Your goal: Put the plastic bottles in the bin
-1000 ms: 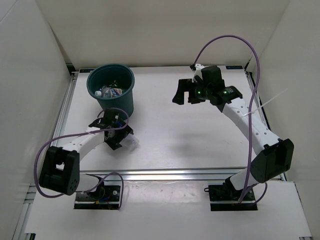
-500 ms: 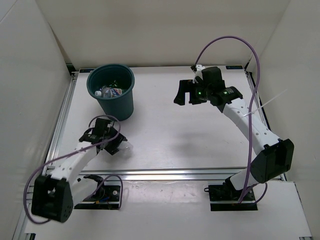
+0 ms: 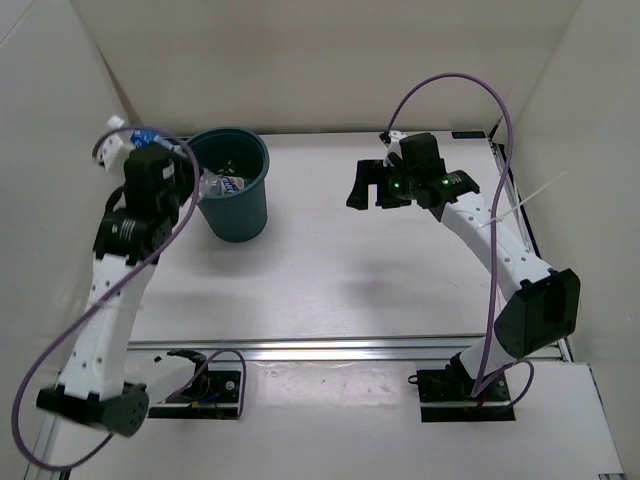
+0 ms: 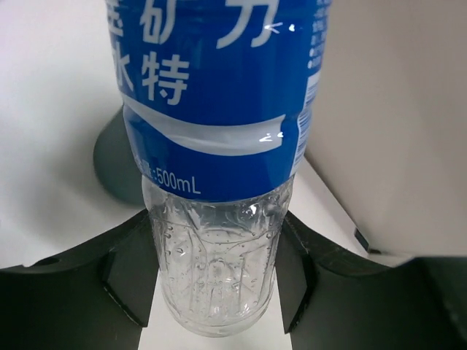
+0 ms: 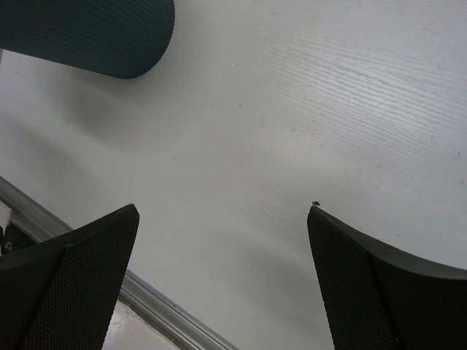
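The bottle point(image 4: 213, 277) is clear glossy plastic with a slick blue label point(image 4: 219, 95) (highlights glint on it). The desk point(image 5: 306, 124) is matt white with fine wood-like grain. The right pincer point(image 5: 222, 215) has matt black, finely dimpled fingers point(image 5: 66, 292). The bin point(image 3: 235, 205) looks finely ribbed plastic.

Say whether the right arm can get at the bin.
Probably yes: the right gripper hangs open over the table, with nothing lying between it and the bin. The left gripper, shut on a blue-label bottle, is at its other side.
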### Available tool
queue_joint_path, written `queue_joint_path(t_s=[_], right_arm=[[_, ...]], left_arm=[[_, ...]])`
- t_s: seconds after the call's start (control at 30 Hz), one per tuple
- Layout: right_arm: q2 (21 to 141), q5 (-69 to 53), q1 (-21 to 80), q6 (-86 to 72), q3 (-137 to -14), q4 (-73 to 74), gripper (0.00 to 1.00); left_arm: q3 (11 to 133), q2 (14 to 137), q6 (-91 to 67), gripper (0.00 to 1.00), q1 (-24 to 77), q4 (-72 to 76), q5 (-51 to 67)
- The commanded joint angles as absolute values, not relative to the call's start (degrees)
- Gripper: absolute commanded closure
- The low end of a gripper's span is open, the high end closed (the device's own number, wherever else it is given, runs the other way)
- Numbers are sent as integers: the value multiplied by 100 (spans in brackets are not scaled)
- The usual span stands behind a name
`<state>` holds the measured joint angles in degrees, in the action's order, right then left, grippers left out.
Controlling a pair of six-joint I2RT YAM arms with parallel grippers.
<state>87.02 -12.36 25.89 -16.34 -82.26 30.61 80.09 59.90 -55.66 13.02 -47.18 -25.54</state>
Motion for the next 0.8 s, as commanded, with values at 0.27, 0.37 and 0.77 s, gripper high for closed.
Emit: queue_joint_path(t_s=[0.27,0.37,0.77], right_arm=[[8526,-1257,2461,-1600,-8430,3084,0],[8289,-1143,2216,-1547,-8157,3137,0],[7568,-53,1688,-1995,-7734,3761,0]], left_arm=[[10415,8851,-4095,0,1108,-4351,-2698],[10285,8570,-4096,0,1107,-4351,-2698],[5831,5320,-4298,0,993,-4596,-3022]])
